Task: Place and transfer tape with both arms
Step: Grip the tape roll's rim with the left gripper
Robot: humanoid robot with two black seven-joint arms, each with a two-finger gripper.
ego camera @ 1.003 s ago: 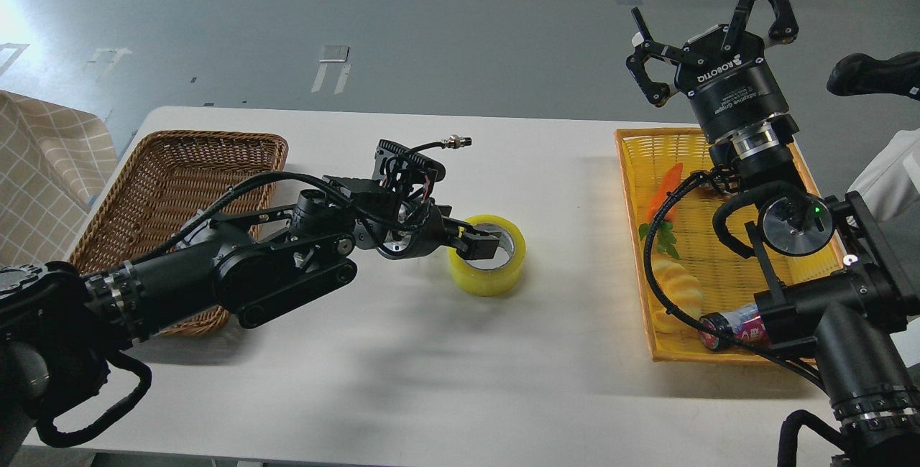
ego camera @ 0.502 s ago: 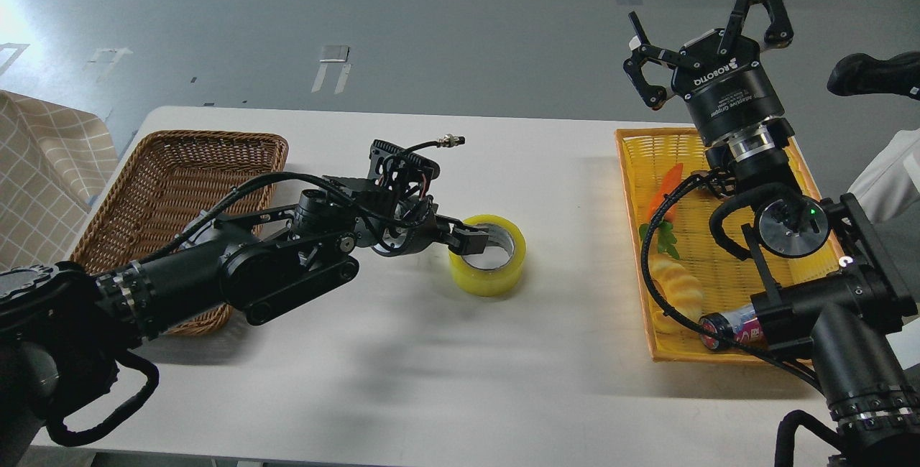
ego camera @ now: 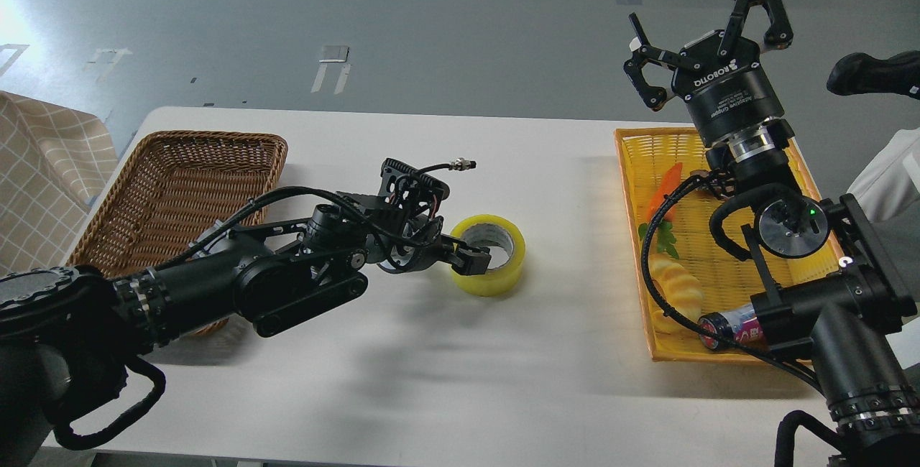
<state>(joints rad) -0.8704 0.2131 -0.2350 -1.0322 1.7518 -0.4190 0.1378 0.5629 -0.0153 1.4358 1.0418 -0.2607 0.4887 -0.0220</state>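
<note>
- Tape (ego camera: 489, 254) lies flat mid-counter (ego camera: 402, 381), between the brown basket (ego camera: 172, 187) at 9 o'clock and the yellow basket (ego camera: 726, 251) at 3 o'clock.
- Left hand (ego camera: 471, 260) sits at the roll's 9 o'clock rim, fingertip at the core; pinching or not, cannot tell.
- Right hand (ego camera: 708, 36) raised over the yellow basket at 1 o'clock, fingers spread, holding nothing.
- Judged progress: tape out of the yellow basket and set down; left grab and move into the brown basket not yet done.
</note>
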